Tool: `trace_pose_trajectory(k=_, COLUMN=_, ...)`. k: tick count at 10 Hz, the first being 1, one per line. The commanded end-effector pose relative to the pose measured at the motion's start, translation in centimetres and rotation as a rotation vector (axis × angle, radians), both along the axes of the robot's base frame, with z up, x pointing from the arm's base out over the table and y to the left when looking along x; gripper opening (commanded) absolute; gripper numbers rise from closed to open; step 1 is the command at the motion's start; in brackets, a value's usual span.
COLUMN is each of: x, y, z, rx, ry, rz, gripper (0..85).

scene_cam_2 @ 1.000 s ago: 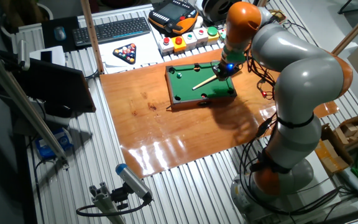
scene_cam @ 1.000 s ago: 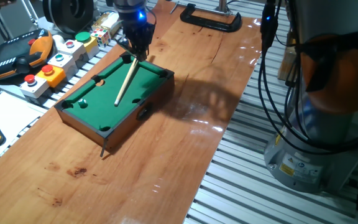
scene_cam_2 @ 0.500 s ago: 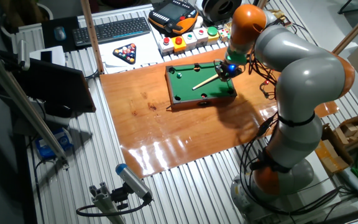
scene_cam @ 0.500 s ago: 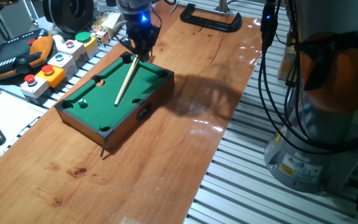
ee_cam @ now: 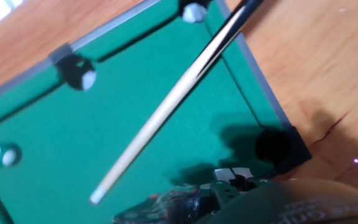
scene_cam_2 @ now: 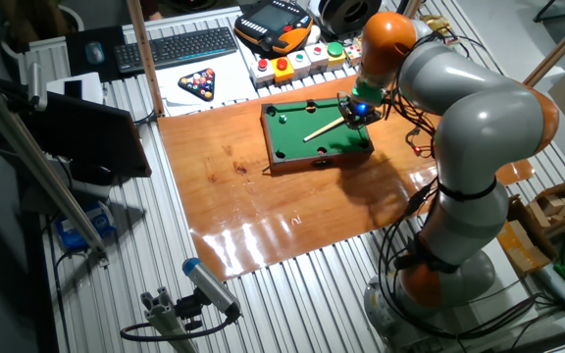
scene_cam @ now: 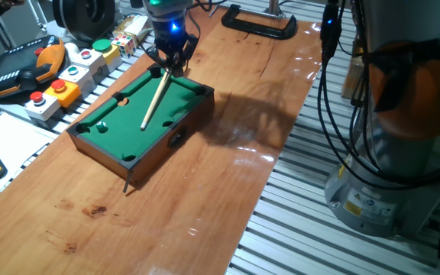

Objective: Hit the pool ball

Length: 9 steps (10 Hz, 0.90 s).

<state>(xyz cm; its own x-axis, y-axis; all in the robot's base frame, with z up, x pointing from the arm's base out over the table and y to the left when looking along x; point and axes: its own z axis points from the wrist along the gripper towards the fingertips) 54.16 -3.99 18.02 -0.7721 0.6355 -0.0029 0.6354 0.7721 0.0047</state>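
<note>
Cue (scene_cam: 154,98) unmoved; gripper (scene_cam: 166,67) has shifted slightly.

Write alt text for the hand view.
A pale cue lies diagonally across the green felt of a mini pool table, its dark butt end past the rail at top. A white ball sits at a top pocket, another at a left pocket. The tool is blurred at the bottom edge.

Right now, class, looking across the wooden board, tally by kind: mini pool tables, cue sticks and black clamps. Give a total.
Mini pool table: 1
Cue stick: 1
Black clamp: 1
Total: 3
</note>
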Motion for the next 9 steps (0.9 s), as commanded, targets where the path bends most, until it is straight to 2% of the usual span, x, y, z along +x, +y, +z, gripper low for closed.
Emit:
trace_pose_trajectory(k=1, x=0.15, y=0.1, z=-0.1, rx=0.011, ry=-0.01, rz=-0.357, gripper=0.7)
trace_pose_trajectory(k=2, x=0.24, y=0.1, z=-0.3, rx=0.007, ry=-0.014, rz=-0.46, gripper=0.7)
trace_pose_trajectory(k=3, x=0.27, y=-0.1, z=-0.4, rx=0.016, ry=-0.006, rz=-0.535, gripper=0.7)
trace_pose_trajectory(k=5, x=0.75, y=-0.1, z=-1.2, rx=0.069, ry=0.012, rz=-0.662, gripper=0.7)
trace_pose_trajectory(k=6, x=1.05, y=-0.1, z=-1.6, rx=0.081, ry=0.013, rz=-0.695, gripper=0.7)
trace_pose_trajectory(k=8, x=1.48, y=-0.4, z=-1.9, rx=0.086, ry=-0.009, rz=-0.729, gripper=0.7)
trace_pose_trajectory(k=9, x=1.61, y=-0.6, z=-1.7, rx=0.103, ry=-0.004, rz=-0.774, gripper=0.7)
